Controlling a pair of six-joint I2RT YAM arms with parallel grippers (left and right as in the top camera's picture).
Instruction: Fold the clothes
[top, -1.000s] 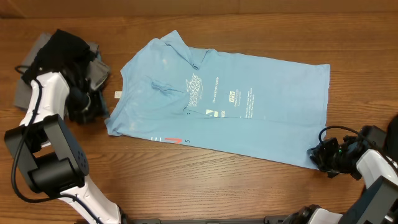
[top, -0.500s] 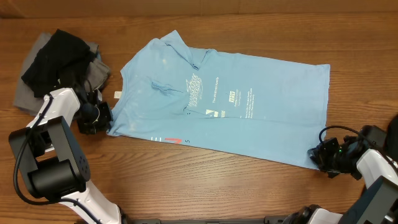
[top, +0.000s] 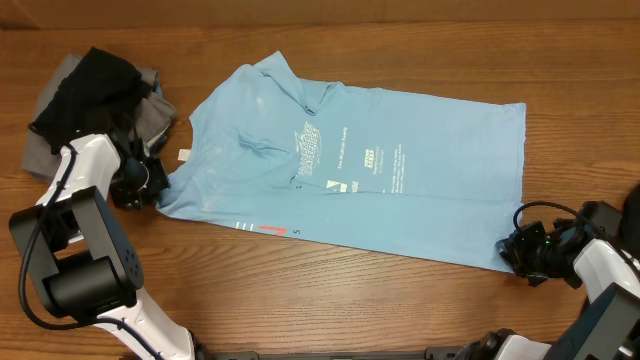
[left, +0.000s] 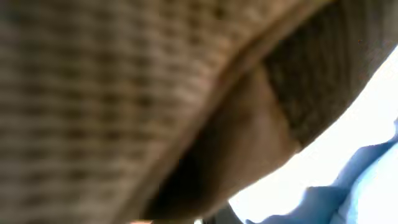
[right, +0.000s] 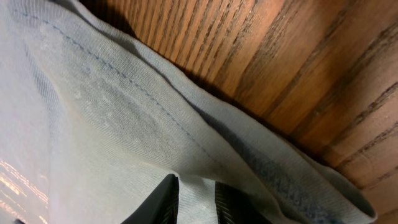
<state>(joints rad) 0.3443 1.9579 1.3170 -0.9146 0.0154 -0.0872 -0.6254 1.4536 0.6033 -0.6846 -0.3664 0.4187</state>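
Observation:
The clothes are chiefly a light blue T-shirt (top: 350, 170) with white lettering, lying flat across the middle of the table with a small white tag (top: 184, 154) at its left edge. My left gripper (top: 152, 190) is shut on the shirt's lower left corner. The left wrist view is a close blur of grey-brown cloth, with blue cloth (left: 373, 193) at the lower right. My right gripper (top: 508, 250) is at the shirt's lower right corner. In the right wrist view its dark fingers (right: 163, 202) stand apart at the blue fabric (right: 93, 124).
A pile of black cloth (top: 95, 75) on grey cloth (top: 40, 150) lies at the far left, just behind my left arm. Bare wooden table (top: 330, 300) runs along the front edge. Wood grain (right: 298, 56) shows beyond the shirt's hem.
My left gripper came from beside the dark pile to the shirt's lower left corner, shut on it and pulled it slightly left. The right arm has not moved.

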